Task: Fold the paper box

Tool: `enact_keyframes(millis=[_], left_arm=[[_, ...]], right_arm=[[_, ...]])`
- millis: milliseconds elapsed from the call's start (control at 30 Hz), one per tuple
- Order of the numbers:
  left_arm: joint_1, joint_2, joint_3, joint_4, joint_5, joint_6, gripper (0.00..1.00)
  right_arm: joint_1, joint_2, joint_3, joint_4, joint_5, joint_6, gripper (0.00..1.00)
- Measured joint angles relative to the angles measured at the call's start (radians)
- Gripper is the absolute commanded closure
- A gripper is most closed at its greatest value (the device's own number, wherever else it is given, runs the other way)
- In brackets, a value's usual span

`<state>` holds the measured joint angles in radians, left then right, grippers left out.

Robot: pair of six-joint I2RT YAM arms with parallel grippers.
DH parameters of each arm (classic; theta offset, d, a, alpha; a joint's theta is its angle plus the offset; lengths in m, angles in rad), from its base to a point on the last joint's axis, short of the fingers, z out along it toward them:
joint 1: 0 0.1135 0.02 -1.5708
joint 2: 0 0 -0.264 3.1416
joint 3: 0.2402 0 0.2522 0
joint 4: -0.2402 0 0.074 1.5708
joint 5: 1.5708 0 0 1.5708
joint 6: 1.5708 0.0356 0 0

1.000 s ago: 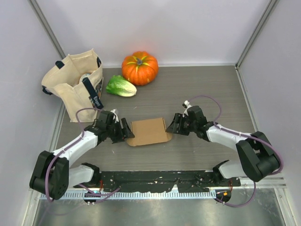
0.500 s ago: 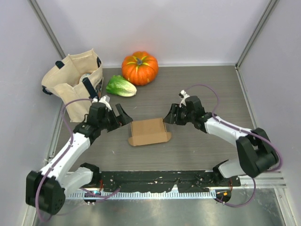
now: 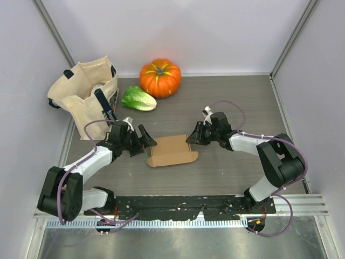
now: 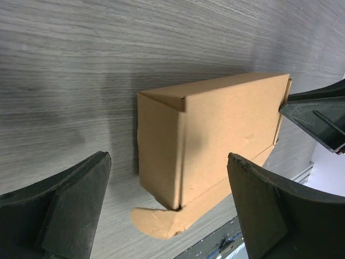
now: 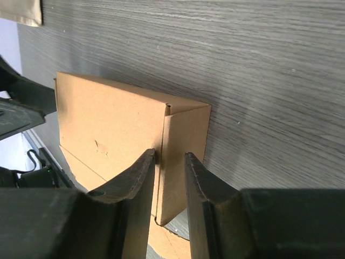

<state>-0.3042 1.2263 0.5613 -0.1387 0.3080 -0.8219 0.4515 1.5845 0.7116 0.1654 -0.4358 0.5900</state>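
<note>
Plain tan-brown thin cardboard box point(image 3: 171, 151), unprinted, set on a worktop point(image 3: 237, 102) of grey, streaked wood-grain. Along the far edge: a round ribbed pumpkin point(image 3: 160, 77), bright orange with a brownish stem, and a leafy lettuce head point(image 3: 138, 99), light green paling to whitish. At the far left corner: a beige canvas tote bag point(image 3: 81, 100) with dark navy straps bearing white lettering.
</note>
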Motion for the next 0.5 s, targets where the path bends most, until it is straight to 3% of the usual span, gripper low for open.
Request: enact_keyframes(millis=[100,500], left_arm=[[0.0,0.055,-0.017,0.07,0.048,-0.009,0.08],[0.0,0.154,-0.064,0.278,0.175,-0.066,0.12]], right_arm=[[-0.033,0.004,-0.027,0.049,-0.055,0.014,0.75],[-0.108,0.092,-0.051,0.193,-0.24,0.053,0.75]])
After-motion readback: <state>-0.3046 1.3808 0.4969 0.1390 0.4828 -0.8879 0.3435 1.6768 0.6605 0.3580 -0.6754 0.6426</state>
